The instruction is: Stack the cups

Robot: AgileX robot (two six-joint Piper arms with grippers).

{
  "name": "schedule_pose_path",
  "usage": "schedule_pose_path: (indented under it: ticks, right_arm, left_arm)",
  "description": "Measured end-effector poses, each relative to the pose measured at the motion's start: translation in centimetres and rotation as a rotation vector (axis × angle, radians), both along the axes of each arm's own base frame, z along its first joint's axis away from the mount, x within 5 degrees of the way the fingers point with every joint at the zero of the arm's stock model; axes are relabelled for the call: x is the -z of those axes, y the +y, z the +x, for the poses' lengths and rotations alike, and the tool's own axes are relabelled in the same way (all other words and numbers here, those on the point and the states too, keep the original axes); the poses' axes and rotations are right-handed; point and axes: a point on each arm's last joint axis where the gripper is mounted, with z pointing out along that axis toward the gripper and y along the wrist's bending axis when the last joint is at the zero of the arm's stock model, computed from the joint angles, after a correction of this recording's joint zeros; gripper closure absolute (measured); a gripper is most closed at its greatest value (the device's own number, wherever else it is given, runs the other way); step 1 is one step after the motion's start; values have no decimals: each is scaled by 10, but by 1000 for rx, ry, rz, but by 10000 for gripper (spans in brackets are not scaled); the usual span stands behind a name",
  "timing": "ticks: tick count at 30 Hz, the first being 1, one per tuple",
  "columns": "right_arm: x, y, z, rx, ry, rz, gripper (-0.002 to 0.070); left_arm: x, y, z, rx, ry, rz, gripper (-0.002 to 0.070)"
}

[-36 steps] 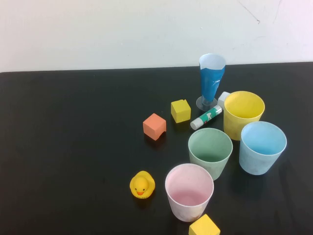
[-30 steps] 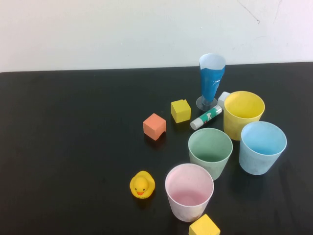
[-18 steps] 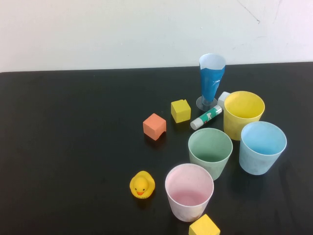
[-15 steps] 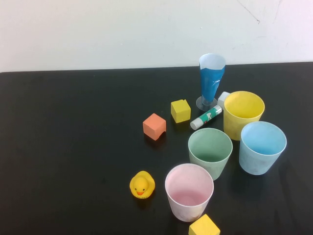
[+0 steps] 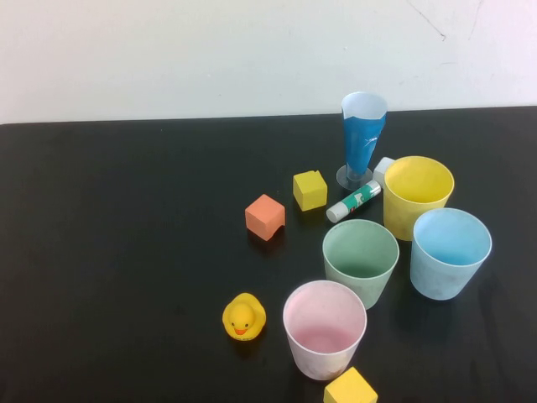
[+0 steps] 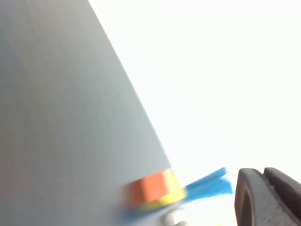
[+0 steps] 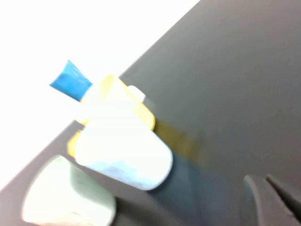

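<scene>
Four cups stand upright and apart on the right half of the black table: pink cup (image 5: 325, 329) nearest the front, green cup (image 5: 361, 260) behind it, light blue cup (image 5: 450, 252) to its right, yellow cup (image 5: 417, 195) furthest back. Neither arm shows in the high view. In the right wrist view my right gripper (image 7: 258, 181) is shut and empty, some way from the light blue cup (image 7: 124, 153), with the yellow cup (image 7: 136, 106) behind it and the green cup (image 7: 66, 197) beside it. My left gripper (image 6: 261, 175) is shut and empty, far from the objects.
A tall blue cone glass (image 5: 362, 134) stands behind the yellow cup, with a white-and-green marker (image 5: 353, 201) lying near its foot. An orange block (image 5: 265, 217), a yellow block (image 5: 310, 190), a rubber duck (image 5: 243, 318) and another yellow block (image 5: 350, 388) lie around the cups.
</scene>
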Motion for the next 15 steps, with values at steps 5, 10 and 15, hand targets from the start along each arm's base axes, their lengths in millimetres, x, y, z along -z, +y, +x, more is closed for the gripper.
schedule_pose_path:
  ticks: [5, 10, 15]
  right_arm:
    - [0, 0, 0, -12, -9, -36, 679]
    - [0, -1, 0, -17, -13, -120, 679]
    - [1, -1, 0, -29, -13, -166, 679]
  left_arm:
    - [-5, 7, 1, -69, -35, -160, 677]
    - [-6, 11, 1, -114, -50, -182, 678]
    - [-5, -2, 0, 26, -40, -66, 677]
